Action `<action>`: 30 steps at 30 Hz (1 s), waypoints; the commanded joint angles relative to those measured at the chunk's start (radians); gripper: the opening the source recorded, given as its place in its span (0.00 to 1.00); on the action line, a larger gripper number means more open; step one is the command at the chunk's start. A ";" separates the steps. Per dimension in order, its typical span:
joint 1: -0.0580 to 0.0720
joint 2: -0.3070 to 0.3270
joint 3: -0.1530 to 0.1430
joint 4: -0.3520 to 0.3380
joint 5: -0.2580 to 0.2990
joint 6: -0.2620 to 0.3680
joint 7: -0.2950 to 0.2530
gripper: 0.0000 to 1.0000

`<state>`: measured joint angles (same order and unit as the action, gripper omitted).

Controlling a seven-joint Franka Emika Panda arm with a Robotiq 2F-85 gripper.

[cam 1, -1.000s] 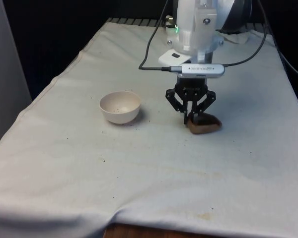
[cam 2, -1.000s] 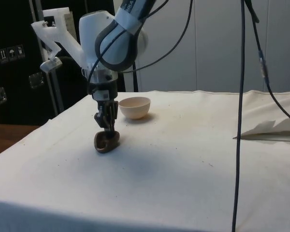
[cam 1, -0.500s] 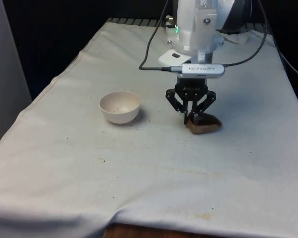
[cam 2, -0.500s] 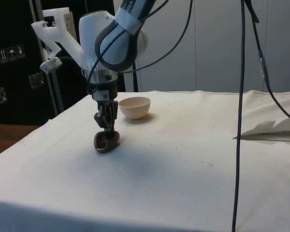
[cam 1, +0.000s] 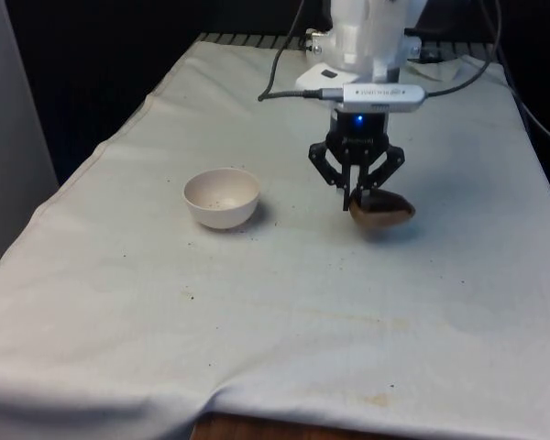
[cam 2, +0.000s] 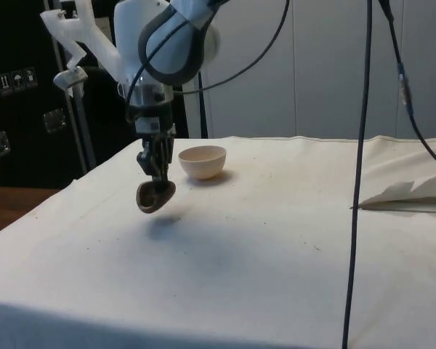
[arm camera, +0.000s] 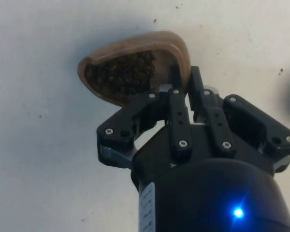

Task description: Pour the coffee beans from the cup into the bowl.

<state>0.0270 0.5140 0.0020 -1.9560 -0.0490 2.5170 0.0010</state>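
Brown wooden teardrop cup (cam 1: pixel 381 212) of dark coffee beans (arm camera: pixel 123 73), right of centre, clear of white cloth (cam 1: pixel 257 302), long axis level, mouth up; rim pinched by black two-finger gripper (cam 1: pixel 356 198); beige round bowl (cam 1: pixel 222 197) left.

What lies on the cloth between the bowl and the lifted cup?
Nothing but bare white cloth lies between the bowl and the cup, as the front view shows.

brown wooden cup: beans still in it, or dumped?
Full. The brown wooden cup shows dark coffee beans inside; jaws grip its rim, and it hangs clear of the white cloth.
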 commanded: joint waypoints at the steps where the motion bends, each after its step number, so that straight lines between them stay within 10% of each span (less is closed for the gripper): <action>1: 0.006 -0.013 -0.007 -0.006 -0.009 -0.007 0.008 0.01; 30: 0.001 -0.162 -0.016 -0.008 -0.058 -0.149 0.006 0.01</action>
<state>0.0260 0.3570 -0.0110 -1.9610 -0.1000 2.3720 0.0030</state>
